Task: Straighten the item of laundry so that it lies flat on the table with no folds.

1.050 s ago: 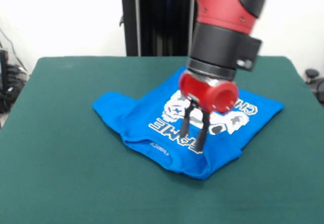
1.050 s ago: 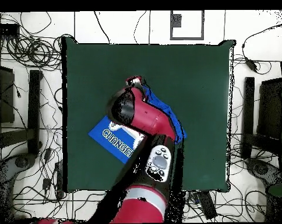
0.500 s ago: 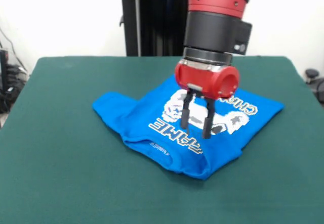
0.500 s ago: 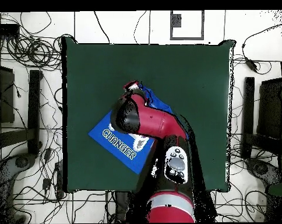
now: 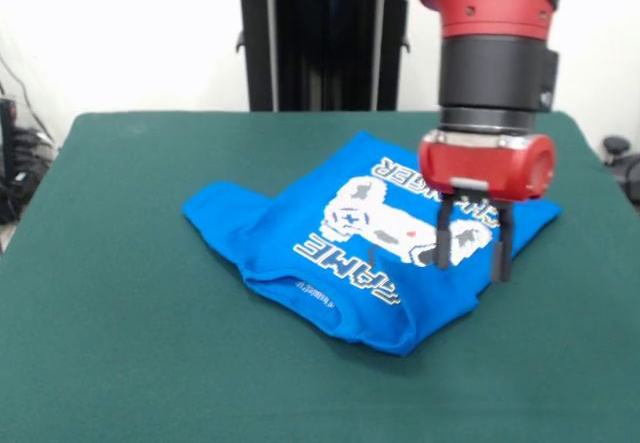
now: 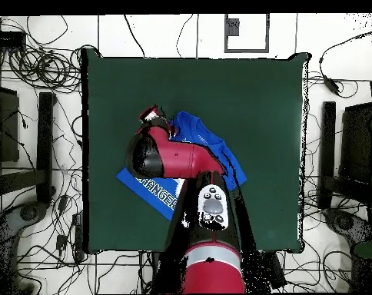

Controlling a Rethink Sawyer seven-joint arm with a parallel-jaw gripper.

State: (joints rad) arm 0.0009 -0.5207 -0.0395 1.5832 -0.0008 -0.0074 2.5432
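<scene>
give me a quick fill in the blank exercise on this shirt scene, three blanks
1. The bright blue printed T-shirt lies on the dark ___ felt-like table.
2. The black fingers of the red end effector stand ___, holding nothing.
3. The shirt lies with its ___ side facing up.

Missing words: green; open; printed

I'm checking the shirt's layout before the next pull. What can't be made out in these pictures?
- Overhead view: the arm covers much of the shirt.
- Front view: the end effector hides part of the print.
- Front view: cloth under the shirt's folded near edge is hidden.
</scene>
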